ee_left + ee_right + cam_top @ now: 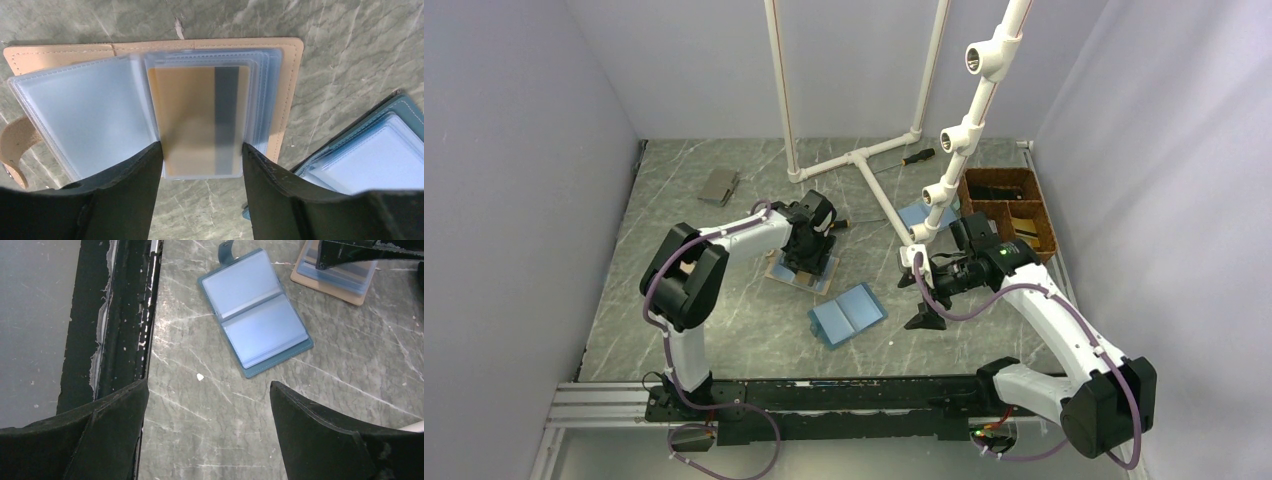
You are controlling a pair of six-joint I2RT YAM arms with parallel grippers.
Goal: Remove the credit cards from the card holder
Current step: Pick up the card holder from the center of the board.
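A robot's left gripper [202, 150] reaches down over the card holder [287, 90], which lies open, tan cover down, on the grey marbled table [724, 330] a little left of its middle. The black fingers [145, 190] stand apart on either side of the topmost clear sleeve, touching its two side edges at the near end; whether they are pressing in on it I cannot tell. Inside that sleeve sits a yellow-orange card [190, 120] with a dark stripe along its length, its face too blurred to read. The holder's tan strap [15, 145] curls off one side.

Just beside it, toward the table's near edge, a light-blue bifold [255, 310] lies spread open, clear sleeves up. The right gripper [209, 385] hangs over bare table near the blue bifold, jaws wide and holding nothing. A small grey wallet [718, 186] rests toward the far left corner, a brown divided tray [1002, 205] sits along the right edge, and a white pipe frame [864, 155] stands at the far edge.
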